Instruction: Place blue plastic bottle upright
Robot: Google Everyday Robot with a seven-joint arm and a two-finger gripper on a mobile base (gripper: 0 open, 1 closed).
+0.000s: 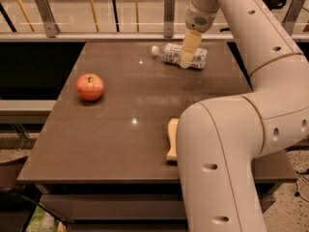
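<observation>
The blue plastic bottle [169, 54] is clear with a white cap and a white-and-pale-blue label. It lies on its side at the far middle of the brown table [120, 144], cap pointing left. My gripper [186, 57] reaches straight down from above and sits at the bottle's right half, overlapping it in the camera view. The part of the bottle behind the gripper is hidden.
A red apple [90, 86] sits on the table's left side. A tan sponge-like block [172, 140] lies near the front, partly hidden by my arm [227, 168], which fills the right foreground. A metal railing [168, 14] runs behind the table's far edge.
</observation>
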